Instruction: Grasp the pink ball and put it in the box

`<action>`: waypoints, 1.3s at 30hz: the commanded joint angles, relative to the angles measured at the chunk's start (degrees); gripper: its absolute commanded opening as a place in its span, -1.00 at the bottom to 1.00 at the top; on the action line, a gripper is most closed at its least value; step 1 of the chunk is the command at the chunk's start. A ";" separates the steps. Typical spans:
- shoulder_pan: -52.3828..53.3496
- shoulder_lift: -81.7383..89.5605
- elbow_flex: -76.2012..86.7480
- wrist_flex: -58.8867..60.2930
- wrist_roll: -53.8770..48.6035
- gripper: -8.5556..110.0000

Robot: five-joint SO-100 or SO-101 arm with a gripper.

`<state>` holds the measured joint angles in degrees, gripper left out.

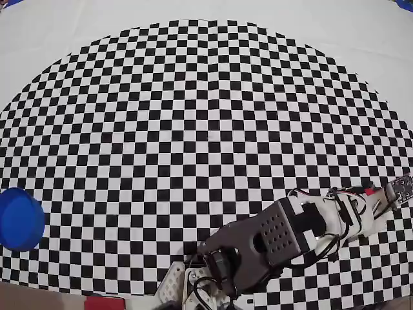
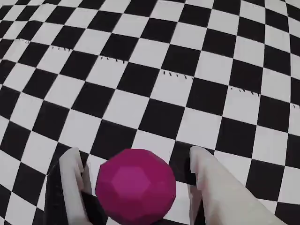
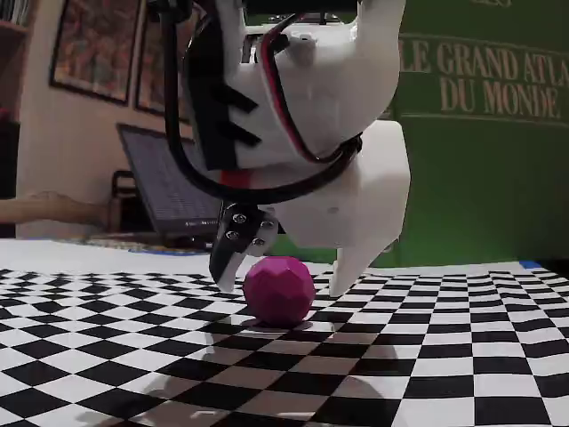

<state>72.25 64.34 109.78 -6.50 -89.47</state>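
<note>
The pink ball point(image 2: 136, 185) is a faceted magenta sphere that rests on the checkered mat point(image 2: 154, 65). My gripper point(image 2: 135, 157) is open, with one white finger on each side of the ball and a small gap on both sides. In the fixed view the ball point(image 3: 278, 290) sits on the mat between the lowered fingertips of the gripper point(image 3: 284, 285). From overhead, the arm point(image 1: 284, 229) reaches from the bottom centre toward the right edge and hides the ball. The box point(image 1: 19, 218), a round blue container, stands at the far left edge of the mat.
A red flat object point(image 1: 103, 302) lies at the bottom edge, left of the gripper. The checkered mat point(image 1: 206, 129) stretches between the gripper and the box. In the fixed view a green book point(image 3: 480, 133) stands behind the mat and a laptop point(image 3: 164, 187) at back left.
</note>
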 commanded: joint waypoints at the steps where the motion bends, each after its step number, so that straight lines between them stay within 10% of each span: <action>1: 0.09 0.26 -2.37 -0.70 -0.44 -0.41; 39: 0.26 -0.88 -2.64 -0.70 -0.44 -0.41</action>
<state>72.25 63.11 109.07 -6.50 -89.47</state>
